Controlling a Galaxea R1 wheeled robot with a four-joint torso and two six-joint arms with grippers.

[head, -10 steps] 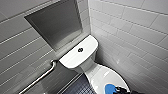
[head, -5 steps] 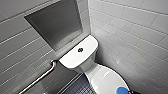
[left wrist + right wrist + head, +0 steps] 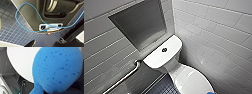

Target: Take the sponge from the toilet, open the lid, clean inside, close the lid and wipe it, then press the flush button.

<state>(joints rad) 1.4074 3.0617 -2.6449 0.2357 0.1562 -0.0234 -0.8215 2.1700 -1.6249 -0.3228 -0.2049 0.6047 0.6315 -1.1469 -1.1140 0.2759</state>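
Hanging near the closed lid (image 3: 21,63), blue sponge (image 3: 56,68) gripped at its narrow end by the right pincer (image 3: 65,92), tank (image 3: 164,53) seen beyond that pincer, left pincer (image 3: 47,43) over floor tiles (image 3: 11,28), fully open

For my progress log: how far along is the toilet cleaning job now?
Done: nothing certain. The lid is down; whether inside was cleaned cannot be seen. In hand: the sponge is at the lid, close to the right wrist; grip unclear. Left, it seems: pressing the flush button.
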